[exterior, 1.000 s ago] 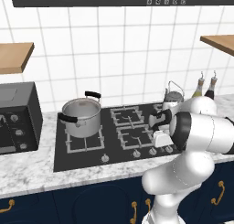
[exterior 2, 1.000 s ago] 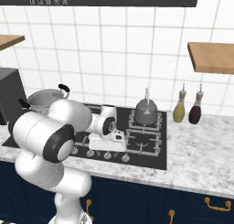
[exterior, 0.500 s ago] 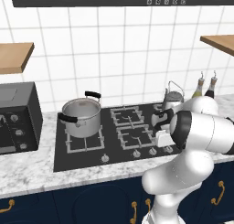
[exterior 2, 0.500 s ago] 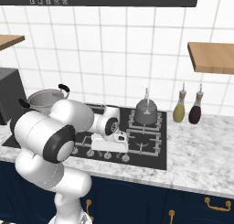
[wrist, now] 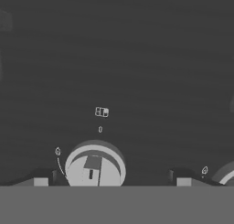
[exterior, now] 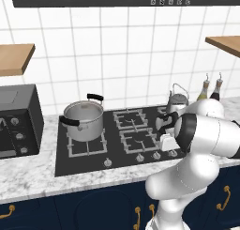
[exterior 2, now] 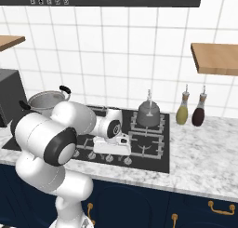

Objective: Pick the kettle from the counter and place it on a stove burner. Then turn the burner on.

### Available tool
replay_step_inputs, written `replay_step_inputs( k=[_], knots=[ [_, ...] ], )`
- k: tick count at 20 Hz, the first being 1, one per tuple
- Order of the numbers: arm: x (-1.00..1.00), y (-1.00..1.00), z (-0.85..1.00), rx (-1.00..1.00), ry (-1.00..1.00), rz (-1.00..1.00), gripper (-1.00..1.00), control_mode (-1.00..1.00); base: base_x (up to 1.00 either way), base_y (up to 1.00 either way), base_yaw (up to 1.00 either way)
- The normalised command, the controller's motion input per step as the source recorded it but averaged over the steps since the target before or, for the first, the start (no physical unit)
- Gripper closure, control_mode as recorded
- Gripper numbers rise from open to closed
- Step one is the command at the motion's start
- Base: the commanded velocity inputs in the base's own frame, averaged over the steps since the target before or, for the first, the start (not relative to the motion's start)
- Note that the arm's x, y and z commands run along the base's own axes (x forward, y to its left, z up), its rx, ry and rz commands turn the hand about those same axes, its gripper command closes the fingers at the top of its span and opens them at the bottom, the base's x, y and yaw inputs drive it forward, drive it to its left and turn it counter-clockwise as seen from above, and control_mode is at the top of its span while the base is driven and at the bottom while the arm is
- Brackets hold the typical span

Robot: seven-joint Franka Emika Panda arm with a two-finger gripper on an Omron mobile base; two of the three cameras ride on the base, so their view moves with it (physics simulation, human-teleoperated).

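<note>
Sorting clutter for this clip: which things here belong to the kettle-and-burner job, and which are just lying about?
Job:
kettle, on a back burner
knob, between the open gripper's fingertips
cooktop

Lying about:
steel pot
two bottles
black oven

Two base views look forward and down from behind the arm, left and right, sharing the cooktop (exterior: 117, 144) (exterior 2: 153, 152). The hand view faces one knob (wrist: 95, 166) closely.

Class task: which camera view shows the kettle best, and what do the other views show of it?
The right base view: the kettle stands whole on a rear stove burner, unobstructed. In the left base view the arm partly hides the kettle. The hand view looks at a silver knob.
</note>
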Motion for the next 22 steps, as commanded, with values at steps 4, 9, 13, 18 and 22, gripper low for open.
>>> replay_step_inputs(
  k=[4,9,13,18,22],
  knots=[
    [0.0,0.02,-0.01,0.0,0.0,0.0,1.0,-1.0,0.0,0.0,0.0],
    [0.0,0.0,0.0,0.0,0.0,0.0,1.0,-1.0,0.0,0.0,0.0],
    [0.0,0.0,0.0,0.0,0.0,0.0,1.0,-1.0,0.0,0.0,0.0],
    [0.0,0.0,0.0,0.0,0.0,0.0,1.0,-1.0,0.0,0.0,0.0],
    [0.0,0.0,0.0,0.0,0.0,0.11,1.0,-1.0,0.0,0.0,0.0]
  ],
)
